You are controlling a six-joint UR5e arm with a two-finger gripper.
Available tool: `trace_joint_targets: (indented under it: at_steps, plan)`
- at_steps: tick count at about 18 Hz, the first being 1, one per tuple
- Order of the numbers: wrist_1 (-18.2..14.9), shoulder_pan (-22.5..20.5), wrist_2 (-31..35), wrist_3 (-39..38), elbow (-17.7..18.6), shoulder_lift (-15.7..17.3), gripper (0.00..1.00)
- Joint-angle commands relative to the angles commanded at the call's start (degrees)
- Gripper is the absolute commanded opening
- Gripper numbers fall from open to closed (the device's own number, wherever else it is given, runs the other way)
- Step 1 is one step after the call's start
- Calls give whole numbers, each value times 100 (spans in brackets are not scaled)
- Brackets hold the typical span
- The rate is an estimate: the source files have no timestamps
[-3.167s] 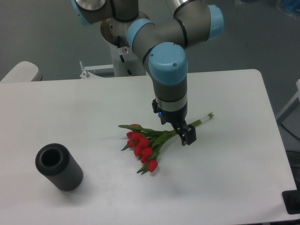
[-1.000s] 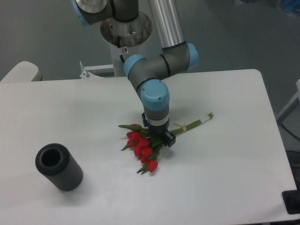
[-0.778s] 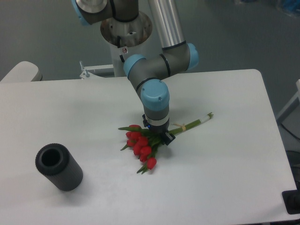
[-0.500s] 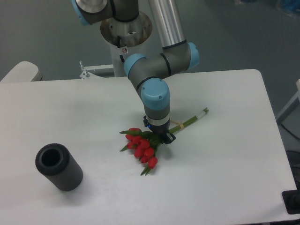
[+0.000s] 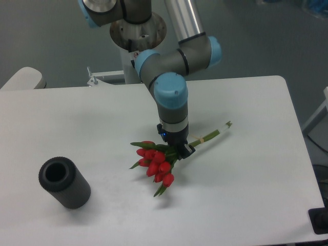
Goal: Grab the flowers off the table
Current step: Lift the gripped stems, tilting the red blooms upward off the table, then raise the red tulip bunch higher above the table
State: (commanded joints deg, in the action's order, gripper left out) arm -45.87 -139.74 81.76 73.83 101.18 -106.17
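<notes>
The flowers (image 5: 156, 163) are a small bunch of red tulip buds with green leaves and long green stems that reach up and right to their cut ends (image 5: 227, 124). My gripper (image 5: 178, 150) is shut on the stems just behind the buds. It holds the bunch a little above the white table (image 5: 246, 174), and a faint shadow lies under the buds. The arm comes down from the back middle and hides the gripped part of the stems.
A dark grey hollow cylinder (image 5: 64, 183) stands upright at the front left of the table. The robot's base (image 5: 134, 31) stands at the table's back edge. A dark object (image 5: 320, 220) sits at the front right corner.
My gripper came down onto the stems and shut on them. Since then it has risen a little with the bunch, and the buds and stem ends have lifted off the table.
</notes>
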Motion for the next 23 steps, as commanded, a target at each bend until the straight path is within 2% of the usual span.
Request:
trace_joint_targets:
  at_steps: [4, 7, 10, 16, 20, 23]
  plan:
    - [-290, -35, -634, -421, -650, -8, 37]
    - [-291, -79, -1371, -448, -889, -43, 37]
    - [-247, -307, -2232, -527, -1065, -87, 37]
    - [-238, -729, -3587, -650, -1092, -96, 37]
    - [-229, -958, -4097, -730, -1074, -105, 36]
    - [-221, -1028, -4212, -729, -1074, -114, 36]
